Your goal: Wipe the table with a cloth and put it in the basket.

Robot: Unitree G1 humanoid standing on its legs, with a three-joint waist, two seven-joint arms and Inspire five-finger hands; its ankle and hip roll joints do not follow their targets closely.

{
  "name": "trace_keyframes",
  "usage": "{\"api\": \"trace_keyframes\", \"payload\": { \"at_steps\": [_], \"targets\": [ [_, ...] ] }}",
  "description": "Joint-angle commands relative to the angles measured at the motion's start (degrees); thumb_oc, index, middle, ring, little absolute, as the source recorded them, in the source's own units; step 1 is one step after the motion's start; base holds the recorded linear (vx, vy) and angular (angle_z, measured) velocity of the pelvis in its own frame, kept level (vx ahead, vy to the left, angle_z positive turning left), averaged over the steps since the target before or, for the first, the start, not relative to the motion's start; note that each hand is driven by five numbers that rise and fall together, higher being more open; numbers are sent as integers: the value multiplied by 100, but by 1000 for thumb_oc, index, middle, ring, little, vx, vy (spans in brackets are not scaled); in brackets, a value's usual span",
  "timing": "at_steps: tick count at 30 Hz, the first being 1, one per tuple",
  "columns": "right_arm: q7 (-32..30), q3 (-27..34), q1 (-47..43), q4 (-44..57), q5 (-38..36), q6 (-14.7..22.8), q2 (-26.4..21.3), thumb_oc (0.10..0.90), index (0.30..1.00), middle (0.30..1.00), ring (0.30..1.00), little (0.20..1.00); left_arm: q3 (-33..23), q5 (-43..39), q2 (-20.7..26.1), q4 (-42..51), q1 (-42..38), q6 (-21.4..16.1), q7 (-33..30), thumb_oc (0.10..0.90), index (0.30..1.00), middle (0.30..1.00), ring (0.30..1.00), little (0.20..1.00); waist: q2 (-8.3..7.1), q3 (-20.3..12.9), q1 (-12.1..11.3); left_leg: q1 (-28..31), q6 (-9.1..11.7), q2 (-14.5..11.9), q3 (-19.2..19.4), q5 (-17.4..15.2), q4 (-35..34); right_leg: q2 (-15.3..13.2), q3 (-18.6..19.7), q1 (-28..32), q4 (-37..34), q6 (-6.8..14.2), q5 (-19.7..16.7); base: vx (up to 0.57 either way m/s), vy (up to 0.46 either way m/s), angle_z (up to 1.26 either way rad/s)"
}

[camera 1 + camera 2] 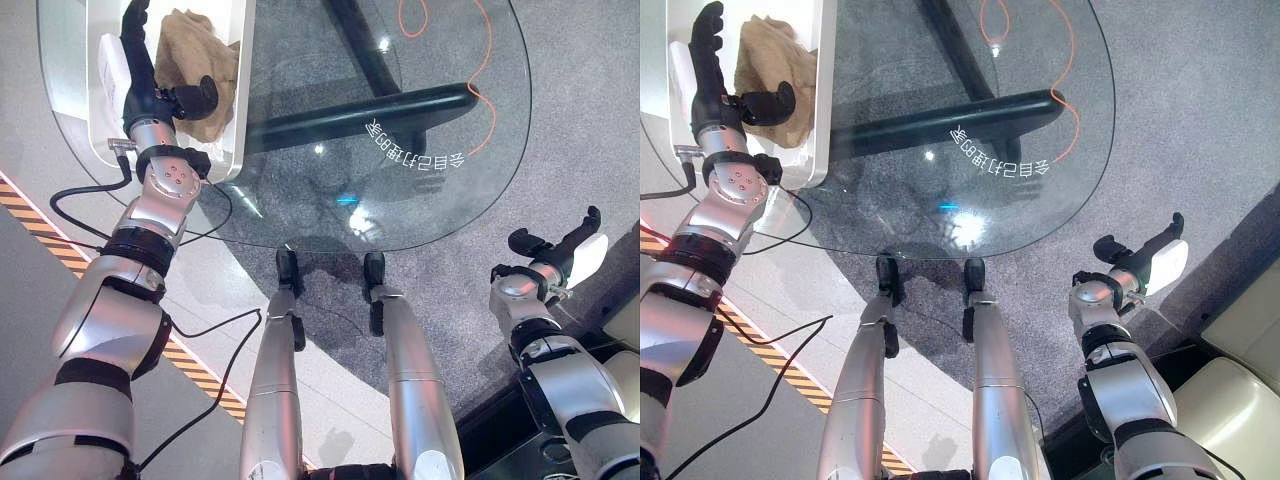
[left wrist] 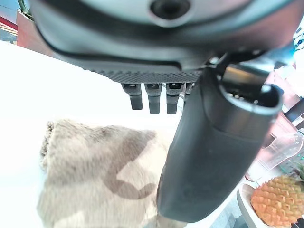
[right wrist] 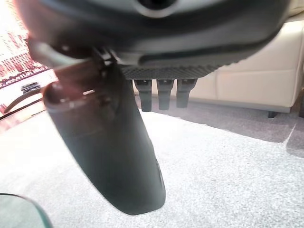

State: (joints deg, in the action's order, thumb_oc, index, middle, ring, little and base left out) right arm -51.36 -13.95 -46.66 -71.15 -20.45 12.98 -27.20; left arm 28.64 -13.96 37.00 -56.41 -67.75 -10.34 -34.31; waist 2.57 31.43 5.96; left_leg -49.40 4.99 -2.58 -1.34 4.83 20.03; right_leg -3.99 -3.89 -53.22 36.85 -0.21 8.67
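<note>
Left eye view | cloth in basket | left hand apparently released

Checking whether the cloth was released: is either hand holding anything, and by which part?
Nothing is held. The left hand hangs open over the cloth in the basket; the right hand is open too.

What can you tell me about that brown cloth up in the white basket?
The cloth is tan, fuzzy and crumpled in a heap inside the white basket on the glass table. The left robot hand hovers over it, fingers straight, thumb spread above the cloth; it grips nothing.
</note>
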Motion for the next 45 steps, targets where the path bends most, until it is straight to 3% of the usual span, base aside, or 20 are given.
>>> {"api": "trace_keyframes", "payload": {
  "at_steps": [1, 9, 15, 23, 27, 36, 45],
  "targets": [
    [-128, 240, 124, -37, -94, 186, -346, 800, 900, 900, 900, 900, -197, -32, 451, -121, -780, -252, -171, 800, 900, 900, 900, 900, -13, -164, -77, 235, -365, 310, 329, -808, 568, 369, 88, 333, -665, 146, -302, 0, 0, 0],
    [-62, 210, 209, 33, -88, 219, -318, 800, 900, 900, 900, 900, -291, -251, 495, -130, -754, -446, -408, 800, 900, 900, 900, 900, -40, -164, -84, 313, -379, 325, 295, -830, 593, 384, 96, 401, -641, 139, -291, 0, 0, 0],
    [252, 213, 431, 80, -139, 131, -168, 800, 900, 900, 900, 900, -629, -492, 545, 70, -410, -835, -395, 800, 900, 900, 900, 900, -56, -164, -110, 717, -372, 363, 225, -767, 403, 401, 130, 781, -836, 171, -373, 2, -5, 0],
    [1761, 292, 941, -237, -589, -652, -87, 800, 900, 900, 900, 900, -1077, -745, 858, 458, 309, -1072, 106, 800, 900, 900, 900, 900, -64, -168, -224, 1947, -252, 367, 181, -412, -492, 362, 134, 2019, -1646, 258, -631, 18, -14, -7],
    [2087, 382, 1212, -367, -654, -785, -110, 800, 900, 900, 900, 900, -1214, -831, 936, 551, 652, -1057, 301, 800, 900, 900, 900, 900, -69, -382, -277, 2401, -217, 357, 163, -294, -914, 328, 104, 2464, -2006, 300, -716, 65, -19, -2],
    [3408, 645, 1956, -748, -621, -1452, -241, 800, 900, 900, 900, 900, -1616, -1184, 1091, 527, 1349, -966, 865, 800, 900, 900, 900, 900, -76, -1063, -359, 3549, -130, 276, 256, -103, -1978, 173, -7, 3675, -2961, 417, -911, 62, -6, 0],
    [4153, 933, 2703, -1012, -169, -2051, -270, 800, 900, 900, 900, 900, -2085, -1368, 979, 594, 2277, -1022, 1354, 800, 900, 900, 900, 900, 6, -1660, -428, 4330, -117, 278, 228, -118, -2380, 148, -108, 4582, -3373, 420, -862, 64, 7, 2]
  ]
}}
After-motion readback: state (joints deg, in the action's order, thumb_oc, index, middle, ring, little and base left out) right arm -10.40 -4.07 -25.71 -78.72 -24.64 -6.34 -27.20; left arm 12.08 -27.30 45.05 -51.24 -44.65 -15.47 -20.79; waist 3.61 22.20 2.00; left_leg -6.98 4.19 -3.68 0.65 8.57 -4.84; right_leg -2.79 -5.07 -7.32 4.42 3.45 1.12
